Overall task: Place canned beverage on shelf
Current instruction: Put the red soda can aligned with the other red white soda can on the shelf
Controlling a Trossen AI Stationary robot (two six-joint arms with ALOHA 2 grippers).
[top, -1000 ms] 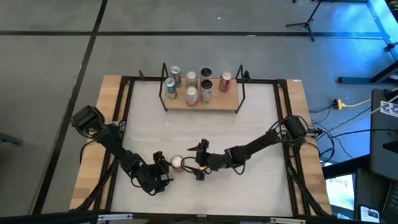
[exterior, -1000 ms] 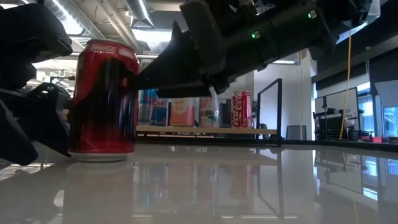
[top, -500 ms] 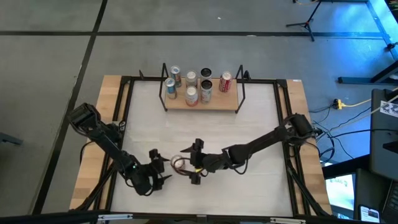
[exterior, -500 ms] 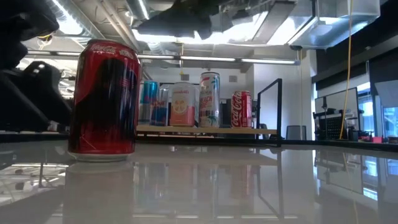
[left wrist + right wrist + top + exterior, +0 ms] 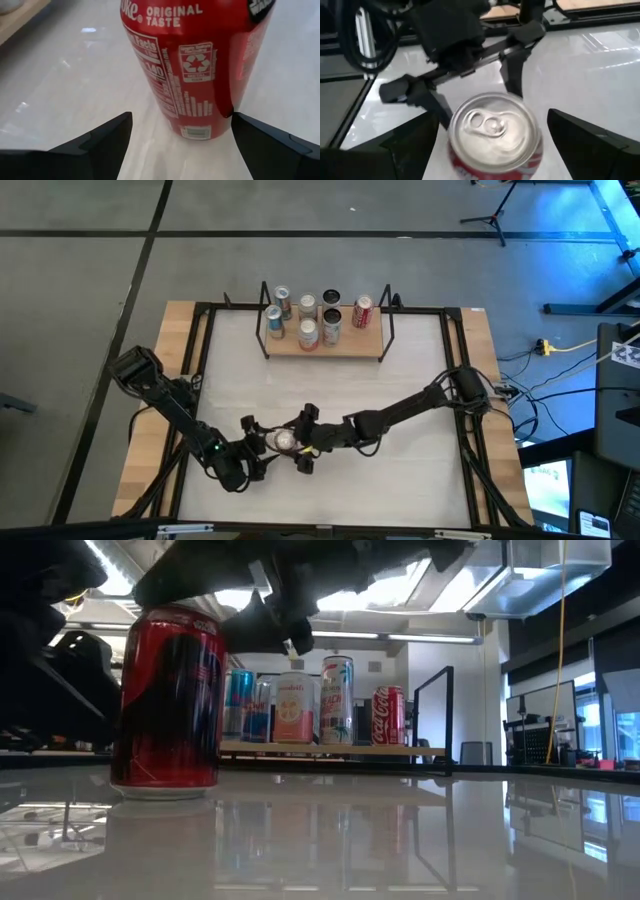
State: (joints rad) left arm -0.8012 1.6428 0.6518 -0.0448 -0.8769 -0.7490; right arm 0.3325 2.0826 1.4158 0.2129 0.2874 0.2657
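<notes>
Red cola can about to be taken from the worktop; shelf placement not yet made.

A pale worktop (image 5: pixel 400 380) is seen from above, with the shelf (image 5: pixel 345 343) at its far edge already carrying seven cans. The red can (image 5: pixel 284 441) is stood upright near the front, well apart from the shelf. The right gripper (image 5: pixel 485 145) is spread wide around its top, nothing gripped. The left gripper (image 5: pixel 177 135) is opened just beside it, empty. Lifting and carrying are judged still to be done.
</notes>
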